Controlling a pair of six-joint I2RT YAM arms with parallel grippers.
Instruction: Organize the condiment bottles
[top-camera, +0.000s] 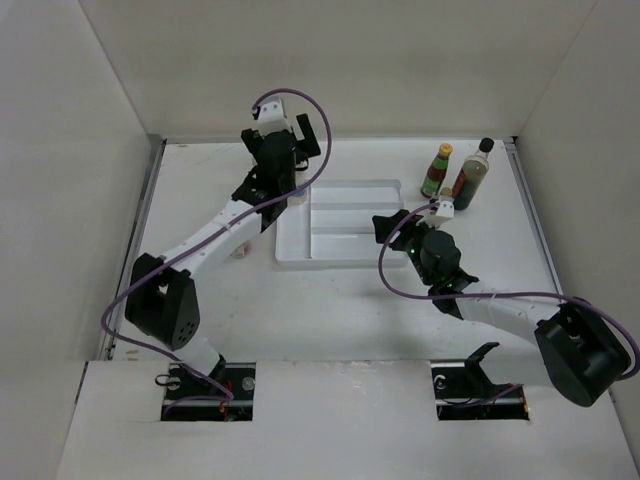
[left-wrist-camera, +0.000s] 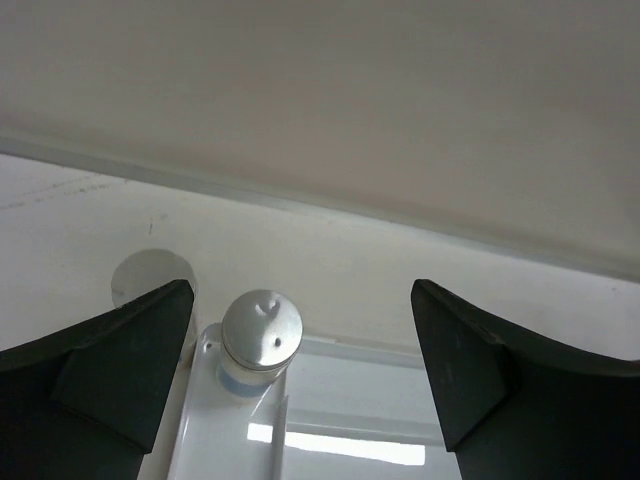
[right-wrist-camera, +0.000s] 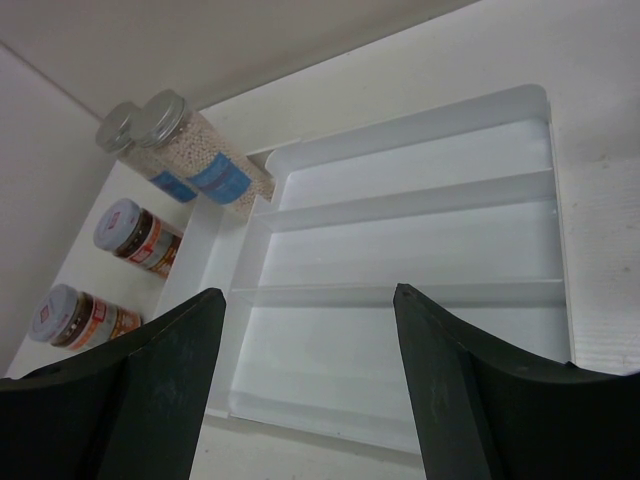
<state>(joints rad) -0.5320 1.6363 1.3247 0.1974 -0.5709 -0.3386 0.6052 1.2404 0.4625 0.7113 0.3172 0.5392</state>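
A grey-lidded blue-label jar (left-wrist-camera: 262, 330) stands in the far left corner of the white divided tray (top-camera: 340, 262). It also shows in the right wrist view (right-wrist-camera: 205, 165). A second blue-label jar (right-wrist-camera: 128, 135) stands just outside the tray. Two red-label jars (right-wrist-camera: 135, 235) (right-wrist-camera: 75, 315) stand left of the tray. A red yellow-capped sauce bottle (top-camera: 437, 170) and a tall dark black-capped bottle (top-camera: 472, 175) stand at the back right. My left gripper (left-wrist-camera: 302, 300) is open and empty above the corner jar. My right gripper (right-wrist-camera: 308, 292) is open and empty at the tray's right side.
The tray's long compartments (right-wrist-camera: 400, 260) hold nothing. White walls close in the table at the back and on both sides. The left arm (top-camera: 215, 235) lies across the jars left of the tray in the top view. A small white and yellow item (top-camera: 445, 207) sits by the right wrist.
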